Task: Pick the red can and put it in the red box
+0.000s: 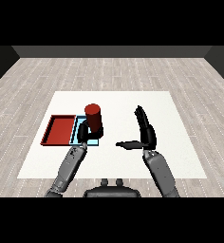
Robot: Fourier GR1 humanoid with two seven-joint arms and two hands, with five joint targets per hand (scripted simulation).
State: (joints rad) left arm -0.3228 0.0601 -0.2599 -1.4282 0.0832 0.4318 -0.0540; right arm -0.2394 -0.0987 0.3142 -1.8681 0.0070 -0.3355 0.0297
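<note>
While the right hand [146, 129] spreads open, the left hand [85, 133] clasps the upright red can [93, 117].

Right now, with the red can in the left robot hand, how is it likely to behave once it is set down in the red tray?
The red can looks like a rigid, taller-than-wide cylinder, so it may tip if set down tilted. On its side it would probably roll. The left robot hand curls round its lower part above the light blue tray, so its top could sway on the way to the red tray.
</note>
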